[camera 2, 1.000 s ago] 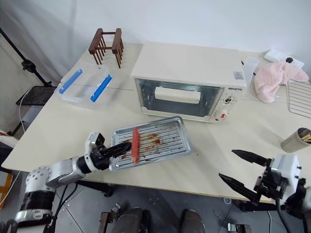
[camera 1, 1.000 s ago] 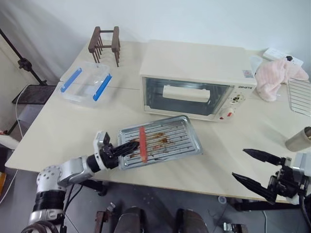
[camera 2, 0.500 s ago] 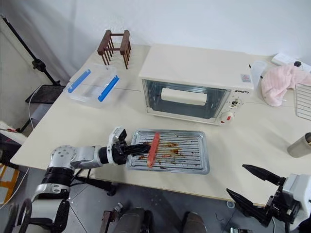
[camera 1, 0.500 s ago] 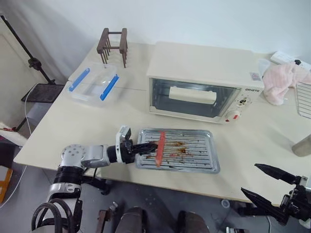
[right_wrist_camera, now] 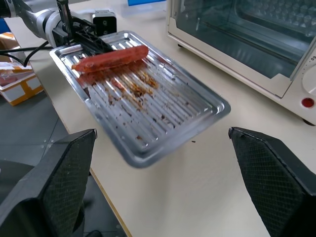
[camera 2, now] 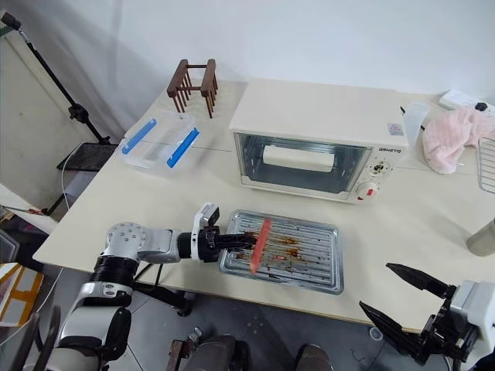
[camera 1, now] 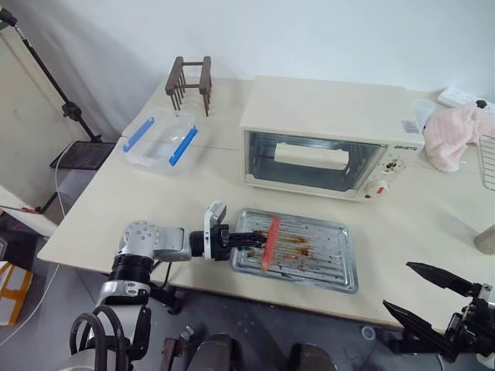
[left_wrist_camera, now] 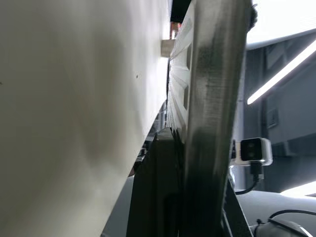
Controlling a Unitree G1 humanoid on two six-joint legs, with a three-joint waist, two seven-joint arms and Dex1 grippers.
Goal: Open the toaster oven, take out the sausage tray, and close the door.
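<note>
The cream-white toaster oven (camera 1: 329,116) stands at the middle back of the table. Its glass door (camera 1: 263,158) with the cream bar handle (camera 1: 312,157) is closed. In front of it, near the table's front edge, is the shiny ribbed sausage tray (camera 1: 317,259), stained brown, with one red sausage (camera 1: 270,242) lying across its left part. My left gripper (camera 1: 244,241) is shut on the tray's left rim (left_wrist_camera: 212,98). Whether the tray rests on the table I cannot tell. My right gripper (camera 1: 397,286) hangs open beyond the table's front right edge, apart from the tray (right_wrist_camera: 148,94).
A clear plastic box with blue clips (camera 1: 162,139) and a brown wooden rack (camera 1: 191,81) stand at the back left. At the right are a pink cloth (camera 1: 456,131), a wire rack (camera 1: 489,158), a power strip (camera 1: 460,97) and a cup (camera 1: 487,241).
The camera has shifted. My left gripper has carried the tray to the right in front of the oven and squared it with the table's edge. The right gripper stays open.
</note>
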